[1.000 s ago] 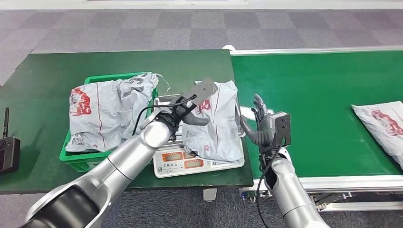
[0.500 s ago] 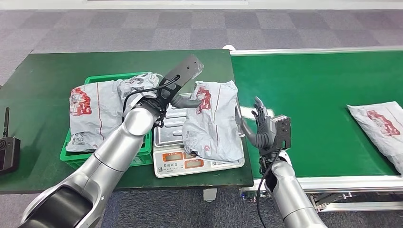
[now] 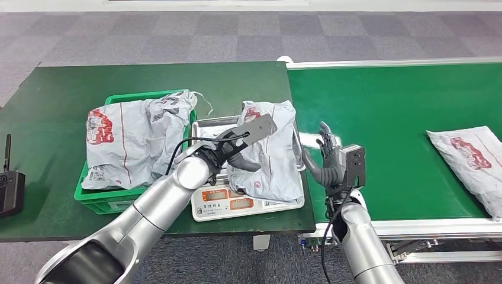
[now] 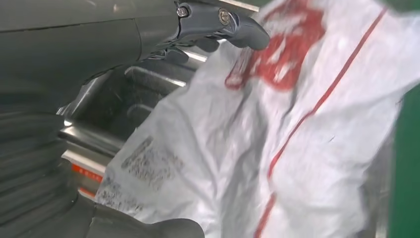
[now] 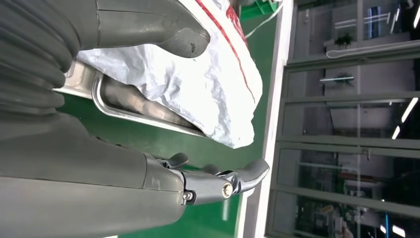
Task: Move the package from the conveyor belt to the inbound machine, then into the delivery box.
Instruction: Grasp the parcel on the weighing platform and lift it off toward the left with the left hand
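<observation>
Dropping back from the raised pose it had half a second ago beside the green crate [image 3: 95, 198], the left hand [image 3: 237, 155] now sits low against the package [image 3: 269, 154] on the scale [image 3: 237, 204], much as it did a second ago. In the left wrist view its thumb [image 4: 148, 229] lies over the grey bag and its fingers [image 4: 242, 30] reach over the near left edge, so the hand is over the bag's left side; whether it actually grips it I cannot tell. The right hand [image 3: 327, 163] stands just beside the scale on the conveyor side, fingers spread and holding nothing, and has barely shifted. Its wrist view shows the thumb [image 5: 183, 39] near the bag's surface and the fingers [image 5: 247, 176] apart over the green belt.

Counted out, three grey bags with red print are visible: the package lying across the steel tray [image 3: 207, 127] of the scale, a second bag [image 3: 136, 139] filling the green crate just left of the scale, and a third bag [image 3: 470, 157] on the conveyor belt [image 3: 402, 100] well to the right of the scale, which has slid slightly nearer to it. One scale, one crate and one black handset [image 3: 10, 189] at the table's far left edge complete the count.
</observation>
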Available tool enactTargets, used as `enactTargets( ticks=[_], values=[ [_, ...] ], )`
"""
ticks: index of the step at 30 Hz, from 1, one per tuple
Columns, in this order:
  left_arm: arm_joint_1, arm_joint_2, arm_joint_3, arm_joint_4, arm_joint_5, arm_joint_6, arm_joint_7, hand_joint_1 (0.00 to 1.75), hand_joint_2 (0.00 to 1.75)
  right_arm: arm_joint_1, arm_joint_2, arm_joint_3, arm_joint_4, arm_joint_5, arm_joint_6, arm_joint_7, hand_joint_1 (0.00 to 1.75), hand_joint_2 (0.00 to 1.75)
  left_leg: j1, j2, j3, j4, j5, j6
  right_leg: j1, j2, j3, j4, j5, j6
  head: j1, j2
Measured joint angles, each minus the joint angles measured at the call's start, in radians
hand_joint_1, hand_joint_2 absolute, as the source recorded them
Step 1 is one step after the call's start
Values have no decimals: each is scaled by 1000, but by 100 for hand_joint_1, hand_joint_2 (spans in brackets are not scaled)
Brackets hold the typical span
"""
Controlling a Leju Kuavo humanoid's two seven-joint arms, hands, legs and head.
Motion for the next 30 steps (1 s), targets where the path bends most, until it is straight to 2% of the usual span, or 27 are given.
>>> enactTargets(
  ticks=[9,16,20,24,28,30],
  values=[
    [26,-22,-143,127,-38,-29,-6,0,175,-14,2,0,0,6,10,2,0,175,0,-1,0,0,0,0,0,-1,1,0,0,0,0,0],
    [3,-40,-237,236,-67,-15,-80,0,175,-17,2,0,0,-3,15,1,0,175,0,-6,6,0,-1,2,0,-7,10,-1,-3,3,0,0],
    [2,-55,-295,322,-139,82,-171,175,175,-17,2,0,0,-16,24,-4,0,175,0,-8,10,0,-2,4,0,-8,16,-2,-4,4,0,0],
    [3,-61,-318,359,-178,125,-214,175,175,-17,2,0,0,-21,27,-7,0,175,0,-8,11,0,-2,4,0,-9,17,-2,-4,4,0,0],
    [-20,-77,-374,487,-250,211,-451,175,175,-16,2,0,0,-36,26,-14,0,175,-1,-12,17,0,0,8,-2,-13,25,-3,-4,6,0,0],
    [-31,-78,-373,493,-250,218,-475,175,175,-17,2,0,0,-41,25,-14,0,175,-2,-12,18,0,0,8,-2,-14,26,-3,-4,6,0,0]
  ],
)
